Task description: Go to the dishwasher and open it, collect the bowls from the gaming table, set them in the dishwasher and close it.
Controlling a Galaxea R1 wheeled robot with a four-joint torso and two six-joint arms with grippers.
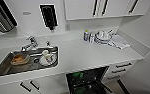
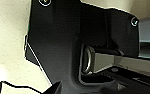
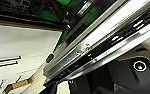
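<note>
While I stand at the white bench (image 1: pixel 91 56), the dishwasher (image 1: pixel 87 80) sits open below its near edge, right of the sink (image 1: pixel 28 61). Its dark racks already hold something lime green (image 1: pixel 78 74), likely one of the bowls, so I judge loading is at least begun and closing is left. In my right wrist view the brushed steel door edge (image 3: pixel 96 45) runs close by, with green showing in the rack beyond. Whether either of my hands is open or holding anything, I cannot tell.
</note>
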